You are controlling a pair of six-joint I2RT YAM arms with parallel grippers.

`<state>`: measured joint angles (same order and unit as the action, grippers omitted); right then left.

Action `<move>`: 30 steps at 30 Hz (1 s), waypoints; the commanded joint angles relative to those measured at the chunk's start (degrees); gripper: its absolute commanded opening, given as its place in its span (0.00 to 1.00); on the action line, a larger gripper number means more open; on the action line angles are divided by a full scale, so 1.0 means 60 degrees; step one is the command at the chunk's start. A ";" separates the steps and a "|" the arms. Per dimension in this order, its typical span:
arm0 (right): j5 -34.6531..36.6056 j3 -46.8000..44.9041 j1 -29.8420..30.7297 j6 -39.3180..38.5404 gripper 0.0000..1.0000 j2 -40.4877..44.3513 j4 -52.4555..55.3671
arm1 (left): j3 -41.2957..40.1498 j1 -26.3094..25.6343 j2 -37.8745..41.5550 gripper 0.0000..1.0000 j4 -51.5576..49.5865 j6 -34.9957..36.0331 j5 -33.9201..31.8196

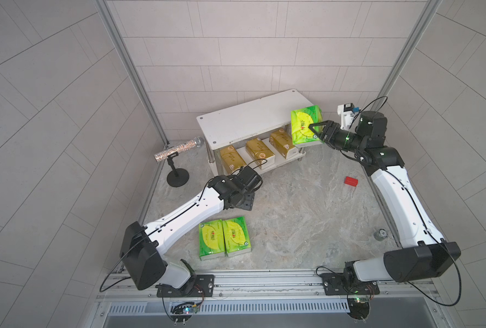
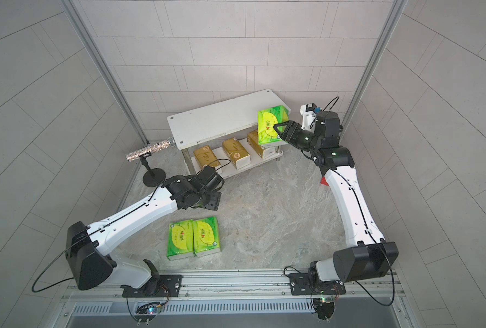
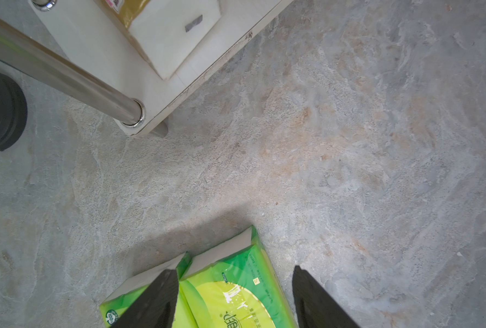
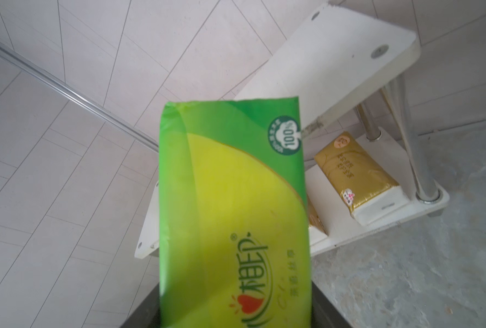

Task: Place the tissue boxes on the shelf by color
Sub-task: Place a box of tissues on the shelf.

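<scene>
Pinching the green tissue pack (image 1: 304,122) across its width beside the shelf's (image 1: 244,119) top board, the right fingers (image 4: 325,312) hold something likely light, squashy and slick, best gripped by its long sides, while the left fingers (image 3: 156,301) stand apart above two green packs (image 1: 224,237) on the table (image 1: 293,204).

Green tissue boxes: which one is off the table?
The green box held by the right gripper near the shelf; the other two lie on the table.

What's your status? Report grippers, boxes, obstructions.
Right gripper shut on green tissue box, beside shelf's top board. Left gripper open, near two green boxes on table. Three gold boxes on lower board. Nothing blocking top board.
</scene>
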<state>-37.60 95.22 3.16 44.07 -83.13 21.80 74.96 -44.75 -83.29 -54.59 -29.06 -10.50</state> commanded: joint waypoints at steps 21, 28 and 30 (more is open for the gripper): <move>0.1125 0.6012 0.0114 0.1525 0.68 -0.4991 -0.0412 | -0.0054 0.0052 -0.0272 0.72 -0.0188 -0.0035 -0.0339; 0.1498 0.6560 0.0165 0.1029 0.68 -0.5524 0.0327 | -0.0086 0.0185 -0.0298 0.72 -0.0131 -0.0057 -0.0314; 0.1806 0.6919 0.0203 0.0646 0.69 -0.5619 0.0849 | -0.0067 0.0215 -0.0298 0.72 -0.0129 -0.0063 -0.0305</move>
<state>-29.43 134.23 3.77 51.81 -115.87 21.39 74.89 -43.88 -84.55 -54.72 -29.06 -11.31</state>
